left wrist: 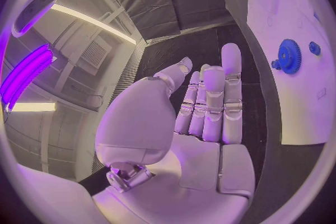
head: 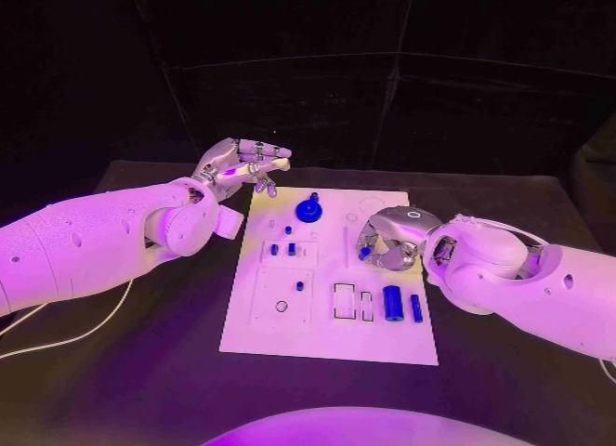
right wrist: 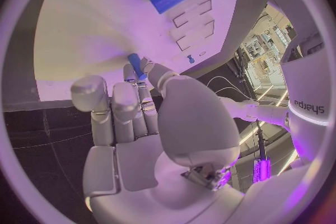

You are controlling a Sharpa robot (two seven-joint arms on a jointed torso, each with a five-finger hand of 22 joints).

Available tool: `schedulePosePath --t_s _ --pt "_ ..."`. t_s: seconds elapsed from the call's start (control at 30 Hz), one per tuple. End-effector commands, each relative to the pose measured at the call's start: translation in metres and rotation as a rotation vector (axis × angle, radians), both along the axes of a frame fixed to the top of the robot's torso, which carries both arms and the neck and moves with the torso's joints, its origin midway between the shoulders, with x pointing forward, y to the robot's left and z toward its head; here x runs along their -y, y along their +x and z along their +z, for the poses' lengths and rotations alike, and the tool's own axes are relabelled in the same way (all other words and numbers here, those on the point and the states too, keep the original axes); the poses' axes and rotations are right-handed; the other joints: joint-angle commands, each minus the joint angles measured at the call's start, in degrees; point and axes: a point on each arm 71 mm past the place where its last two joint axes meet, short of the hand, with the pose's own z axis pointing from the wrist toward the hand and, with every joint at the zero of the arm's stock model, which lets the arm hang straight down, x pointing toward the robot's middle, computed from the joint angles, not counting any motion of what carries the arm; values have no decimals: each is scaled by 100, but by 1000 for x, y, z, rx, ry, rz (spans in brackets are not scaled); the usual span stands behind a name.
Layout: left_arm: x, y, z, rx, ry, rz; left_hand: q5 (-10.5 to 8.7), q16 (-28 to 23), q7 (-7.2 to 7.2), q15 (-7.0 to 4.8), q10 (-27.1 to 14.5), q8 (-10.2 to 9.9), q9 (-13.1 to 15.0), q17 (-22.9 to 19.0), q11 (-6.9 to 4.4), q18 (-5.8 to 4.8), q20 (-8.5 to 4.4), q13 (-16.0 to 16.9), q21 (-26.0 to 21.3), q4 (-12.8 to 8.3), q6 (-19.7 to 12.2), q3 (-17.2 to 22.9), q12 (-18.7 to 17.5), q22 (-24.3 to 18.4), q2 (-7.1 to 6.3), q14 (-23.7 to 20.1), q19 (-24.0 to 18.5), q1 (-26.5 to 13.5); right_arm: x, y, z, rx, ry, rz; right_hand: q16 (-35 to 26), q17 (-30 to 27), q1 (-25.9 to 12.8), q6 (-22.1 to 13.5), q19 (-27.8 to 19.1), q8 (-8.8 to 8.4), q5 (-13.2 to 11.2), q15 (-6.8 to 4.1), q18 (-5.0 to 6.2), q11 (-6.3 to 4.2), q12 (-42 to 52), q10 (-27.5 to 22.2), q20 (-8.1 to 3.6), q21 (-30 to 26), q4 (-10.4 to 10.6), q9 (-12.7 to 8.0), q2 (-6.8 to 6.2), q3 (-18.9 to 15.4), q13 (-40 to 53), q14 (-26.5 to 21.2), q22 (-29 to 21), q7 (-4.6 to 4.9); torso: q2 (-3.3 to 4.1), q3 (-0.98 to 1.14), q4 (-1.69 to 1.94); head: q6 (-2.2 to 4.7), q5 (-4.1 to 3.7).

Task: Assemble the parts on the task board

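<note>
Right now we see the white rectangular task board [head: 321, 334] lying in the middle of the black tabletop [head: 522, 200], with small blue parts spread over it. Our right hand [head: 392, 240] hovers over the board's right side and pinches a short blue peg [right wrist: 136, 65] between its thumb and fingertips; in the head view that peg shows as a blue spot under the hand [head: 365, 251]. Our left hand [head: 243, 164] sits off the board's far left corner, above the tabletop, holding nothing, its fingers [left wrist: 213, 102] partly curled. Near the board's far edge stands a blue toothed gear [head: 309, 210], which the left wrist view also catches [left wrist: 288, 56] with a small blue piece just beside it. Toward the near right part of the board lie a thick blue cylinder [head: 392, 303] and a thinner blue pin [head: 416, 308], side by side next to two rectangular recesses. A few small blue pegs [head: 292, 248] stand in the board's left half.
</note>
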Motion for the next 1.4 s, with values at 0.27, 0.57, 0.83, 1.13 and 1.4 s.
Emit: schedulePosePath --t_s 0.27,0.57,0.83,1.13,1.4 --pt "1 0 1 0 -8 -13 -6 -26 30 -12 -56 24 -8 -5 1 73 16 6 -18 -4 0 -27 29 -10 6 -38 -33 48 1 0 7 61 58 -21 164 154 -108 178 88 58 -44 -70 3 -28 -121 197 -32 108 81 19 67 196 5 111 132 -19 -4 2 0 -20 -9" --pt "-1 1 0 -2 -5 -10 -6 -28 30 -11 -57 24 -8 -11 2 73 17 6 -20 -4 -1 -29 31 -11 7 -41 -33 48 -5 -18 30 55 205 13 185 171 -103 208 91 65 -43 -75 4 -26 -152 217 -41 110 81 21 66 241 5 114 130 -12 -11 -8 0 -17 19" --pt "-1 2 0 -3 -4 -8 -6 -35 31 -10 -60 25 -8 -25 3 73 18 8 -25 -3 -2 -34 37 -14 10 -47 -33 47 -30 -34 43 24 307 95 198 182 -113 204 92 56 -41 -71 4 -16 -183 212 -44 113 83 16 44 259 2 116 130 1 -6 -5 5 -22 46" --pt "3 3 -1 -2 -5 -14 -6 -35 31 -10 -60 25 -8 -25 3 73 18 8 -25 -3 -2 -34 37 -14 10 -47 -33 47 -74 -34 34 -29 335 211 207 181 -76 195 87 39 -33 -62 4 -4 -239 200 -44 113 58 9 52 327 1 113 125 15 4 -5 22 -59 156" --pt "6 3 -1 -4 -6 -20 -6 -35 31 -10 -60 25 -8 -25 3 73 18 8 -25 -3 -2 -34 37 -14 10 -47 -33 47 -106 -45 15 -85 318 312 211 179 -55 188 77 29 -27 -55 6 6 -269 193 -40 104 37 5 52 362 2 110 108 27 5 -3 9 -88 268"
